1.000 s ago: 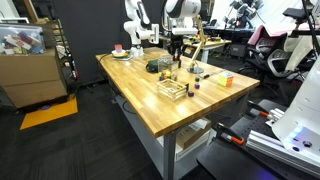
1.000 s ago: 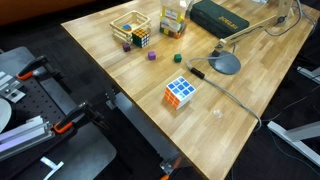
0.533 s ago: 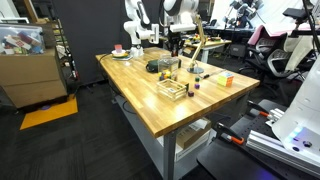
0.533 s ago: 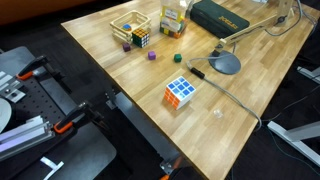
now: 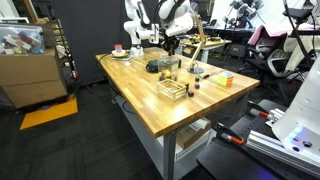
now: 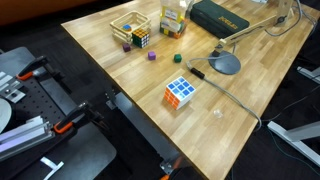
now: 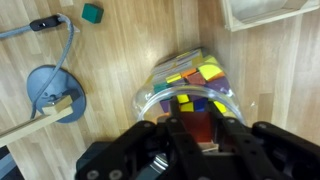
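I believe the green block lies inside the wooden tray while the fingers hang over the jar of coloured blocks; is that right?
Not quite. The green block lies on the bare table, outside the tray, as an exterior view shows. The rest holds: in the wrist view the fingers hang over the jar of coloured blocks.

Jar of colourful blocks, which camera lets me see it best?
The wrist view. It looks straight down into the clear jar, big and close, so the coloured blocks inside show. In an exterior view it stands small beside the wooden basket; in an exterior view from farther off it is smaller still.
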You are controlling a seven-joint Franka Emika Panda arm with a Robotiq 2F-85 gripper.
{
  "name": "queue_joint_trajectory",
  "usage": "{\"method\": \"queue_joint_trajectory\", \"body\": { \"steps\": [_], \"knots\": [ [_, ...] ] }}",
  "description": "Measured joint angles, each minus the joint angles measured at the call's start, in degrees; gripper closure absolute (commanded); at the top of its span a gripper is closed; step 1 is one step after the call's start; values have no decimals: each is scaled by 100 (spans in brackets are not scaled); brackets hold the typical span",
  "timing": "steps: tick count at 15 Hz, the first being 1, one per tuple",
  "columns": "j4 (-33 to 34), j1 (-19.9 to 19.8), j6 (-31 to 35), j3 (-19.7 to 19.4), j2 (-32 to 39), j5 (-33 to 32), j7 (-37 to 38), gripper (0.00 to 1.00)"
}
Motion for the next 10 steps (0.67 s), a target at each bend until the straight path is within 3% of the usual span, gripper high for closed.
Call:
{"method": "queue_joint_trajectory", "body": {
  "steps": [5,6,7,10],
  "knots": [
    [1018,-22,-84,-238,804,-58,-74,93],
    [1193,-22,-134,-245,901,-58,-102,62],
    [1333,-20,-208,-245,970,-58,-123,45],
    [1606,-17,-497,-202,1100,-12,-186,25]
  ]
}}
